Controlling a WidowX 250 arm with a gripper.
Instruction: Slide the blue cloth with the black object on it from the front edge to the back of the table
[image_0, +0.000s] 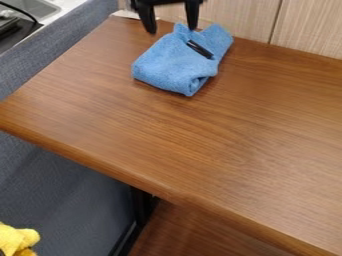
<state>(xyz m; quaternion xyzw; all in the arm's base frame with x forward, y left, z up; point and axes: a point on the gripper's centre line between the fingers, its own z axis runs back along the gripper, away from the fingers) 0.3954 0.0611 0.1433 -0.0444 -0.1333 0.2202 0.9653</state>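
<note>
At the top edge of the camera view hangs the black gripper (171, 26), its two fingers spread well apart and pointing down. The right finger's tip is at the upper edge of a folded blue cloth (167, 65); whether it touches the cloth I cannot tell. The left finger is to the left of the cloth's upper part. A small black pen-like object (199, 49) lies slanted on top of the cloth. Both rest near the back of the brown wooden table (200, 140).
A light wood-grain panel (304, 27) stands behind the table. Grey-blue upholstery (53, 62) runs along the left side. A metal sink (33, 7) and a dark object are at the upper left, and a yellow plush item (17, 239) is at the lower left.
</note>
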